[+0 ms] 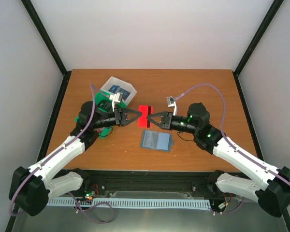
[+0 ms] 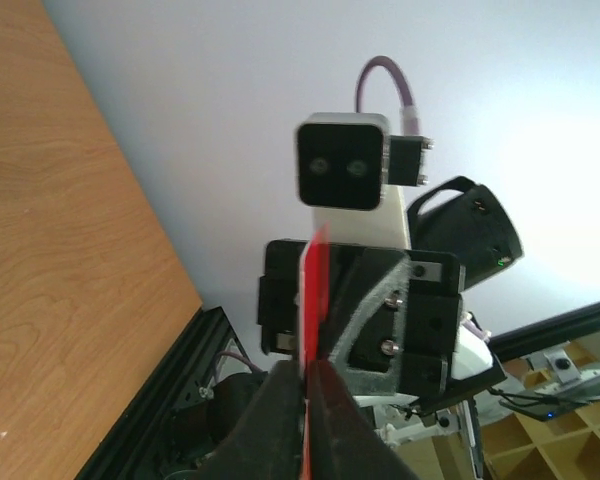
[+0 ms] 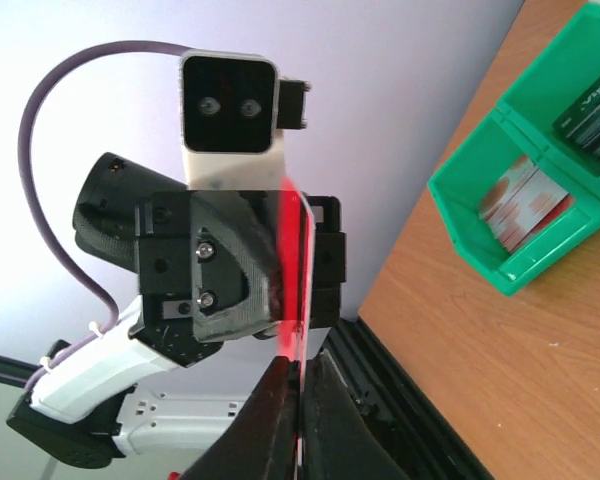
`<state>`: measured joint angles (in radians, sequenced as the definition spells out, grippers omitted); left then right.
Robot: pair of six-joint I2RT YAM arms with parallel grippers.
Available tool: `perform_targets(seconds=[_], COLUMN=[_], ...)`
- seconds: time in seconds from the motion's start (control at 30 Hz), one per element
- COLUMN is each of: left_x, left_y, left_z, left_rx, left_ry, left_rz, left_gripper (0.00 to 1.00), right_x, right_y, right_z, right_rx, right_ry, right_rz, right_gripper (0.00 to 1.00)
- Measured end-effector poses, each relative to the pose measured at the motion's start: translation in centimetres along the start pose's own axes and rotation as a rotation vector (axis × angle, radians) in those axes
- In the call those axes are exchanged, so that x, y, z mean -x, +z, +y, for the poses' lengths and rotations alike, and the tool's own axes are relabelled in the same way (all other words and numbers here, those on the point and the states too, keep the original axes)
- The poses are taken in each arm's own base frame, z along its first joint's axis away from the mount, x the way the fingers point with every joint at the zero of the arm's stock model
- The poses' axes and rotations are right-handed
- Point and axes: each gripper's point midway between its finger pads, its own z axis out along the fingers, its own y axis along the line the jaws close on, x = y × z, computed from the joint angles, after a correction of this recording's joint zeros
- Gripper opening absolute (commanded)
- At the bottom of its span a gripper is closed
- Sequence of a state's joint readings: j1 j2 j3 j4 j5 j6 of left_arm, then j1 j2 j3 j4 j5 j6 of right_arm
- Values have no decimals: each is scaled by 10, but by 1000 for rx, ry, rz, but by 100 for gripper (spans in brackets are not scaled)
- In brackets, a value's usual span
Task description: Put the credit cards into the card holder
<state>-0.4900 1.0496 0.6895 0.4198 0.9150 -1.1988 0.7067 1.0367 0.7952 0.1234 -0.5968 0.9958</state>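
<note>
– Between your two tools, what's up there?
– A red credit card (image 1: 145,110), off the worktop (image 1: 193,87) and held nearly flat. Your left tool (image 1: 138,115) is closed on one side of it and your right tool (image 1: 152,117) is closed on the opposite side, tips almost meeting.
– Where's the card holder (image 1: 156,140)?
– Lying open on the worktop, below the tool tips and a little toward your right tool, apart from the card.
– What could go wrong?
– With both tools clamped, any pull apart may bend the card or tear it from one grip. If both let go, it drops and likely misses the slots. The holder looks loose too, so pushing a card in could shove it away.
– Any writing?
– The right wrist view shows a dark card (image 3: 590,108) in the green bin (image 3: 467,237) beside your left tool, printed with what looks like "VIP". Nothing else is legible.
</note>
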Motion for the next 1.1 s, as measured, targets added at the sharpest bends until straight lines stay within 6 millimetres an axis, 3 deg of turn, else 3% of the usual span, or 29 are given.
perform_targets(seconds=[0.07,0.1,0.23,0.4,0.53,0.67,0.9,1.1], left_x=[-1,-2,-3,-12,-33,-51,-64,-50], left_y=[-1,-1,-7,-16,-25,-31,-24,-11], left_z=[7,11,29,71,127,173,223,239], left_rx=[23,40,136,292,443,568,699,722], left_ry=[-15,-24,-26,-39,-104,-162,-183,-149], left_rz=[-7,-12,-48,-66,-39,4,83,107], left_gripper=[47,55,69,70,68,63,48,43], right_x=[0,-1,-9,-32,-63,-89,-98,-96], right_y=[-1,-2,-11,-25,-43,-57,-54,-43], right_z=[-1,-4,-33,-92,-153,-200,-242,-253], right_rx=[-3,-13,-111,-312,-519,-680,-777,-755], right_ry=[4,6,33,94,162,212,265,279], right_rz=[-13,-21,-60,-64,-34,-2,35,40], right_gripper=[3,3,3,3,3,3,3,3])
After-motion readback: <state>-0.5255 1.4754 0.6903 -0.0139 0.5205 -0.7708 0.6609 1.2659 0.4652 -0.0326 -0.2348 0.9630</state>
